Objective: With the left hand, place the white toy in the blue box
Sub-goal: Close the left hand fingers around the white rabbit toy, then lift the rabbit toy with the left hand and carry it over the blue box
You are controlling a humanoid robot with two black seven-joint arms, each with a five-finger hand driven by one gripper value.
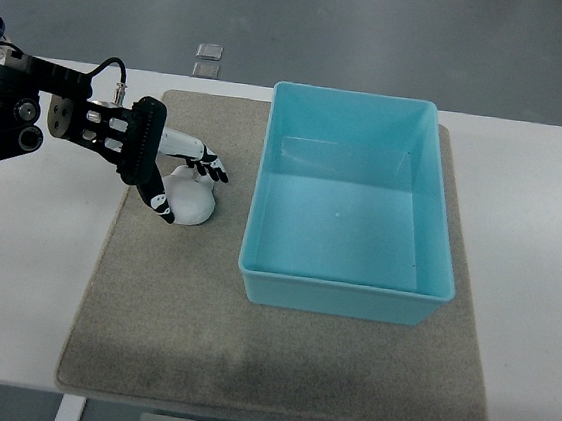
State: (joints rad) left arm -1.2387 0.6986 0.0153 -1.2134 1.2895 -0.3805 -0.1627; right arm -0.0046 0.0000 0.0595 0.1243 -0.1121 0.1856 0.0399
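Note:
A small white toy (193, 201) rests on the grey mat (200, 313), just left of the blue box (345, 288). My left hand (186, 175) comes in from the left edge and sits over the toy, its fingers (206, 157) curving across the top and its thumb (158, 203) down the toy's left side. The fingers are not yet closed around the toy, which still touches the mat. The blue box is an open rectangular tub with nothing inside it. My right arm is out of sight.
The mat lies on a white table (23, 274). Two small square plates (208, 59) are set in the floor beyond the table's far edge.

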